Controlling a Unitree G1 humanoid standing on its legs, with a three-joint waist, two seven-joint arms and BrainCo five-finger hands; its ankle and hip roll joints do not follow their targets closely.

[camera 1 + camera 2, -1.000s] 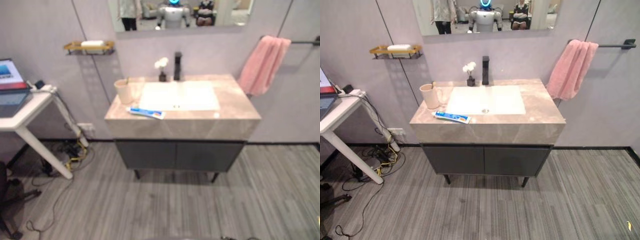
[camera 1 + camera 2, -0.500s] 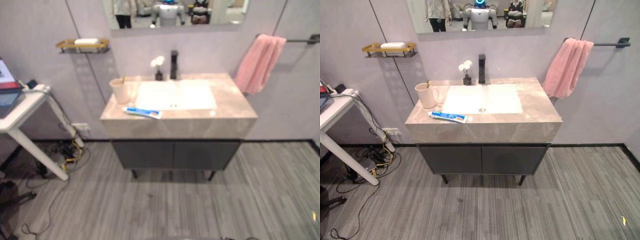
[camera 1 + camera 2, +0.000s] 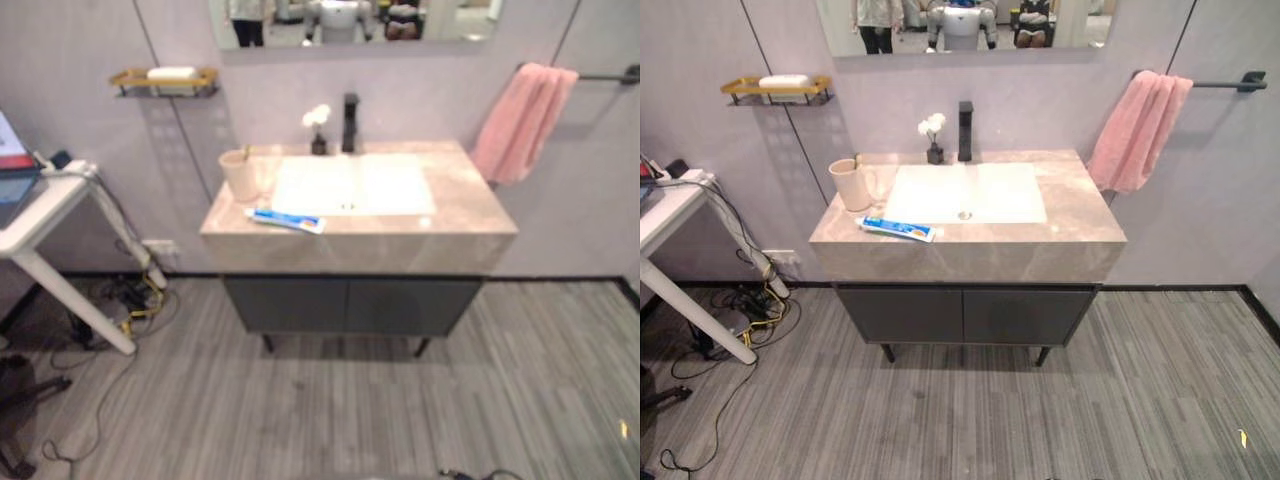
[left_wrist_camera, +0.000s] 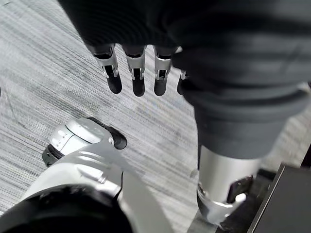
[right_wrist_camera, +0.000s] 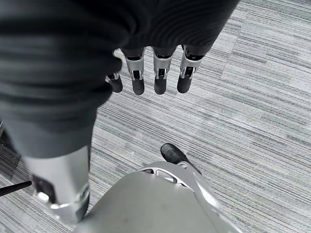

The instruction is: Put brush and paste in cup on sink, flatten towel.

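A marble counter [image 3: 1070,235] is standing against the wall with a white sink [image 3: 965,192] sunk into its middle and a black tap [image 3: 965,130] rising behind it. A pale cup [image 3: 850,184] is sitting upright at the counter's left end, and something thin, which may be the brush, is sticking up from it, though I cannot tell for sure. The tube of paste [image 3: 897,229] is lying flat on the counter near the front edge, just in front of the cup and beside the sink's left front corner. A pink towel [image 3: 1136,132] is hanging bunched over a dark rail [image 3: 1228,84] on the wall to the right of the counter. A small vase of white flowers [image 3: 931,138] is standing next to the tap. The left hand [image 4: 138,77] is hanging over the grey floor [image 5: 252,111] with its fingers straight and apart, holding nothing, and the right hand [image 5: 158,73] is hanging likewise, fingers relaxed and empty.
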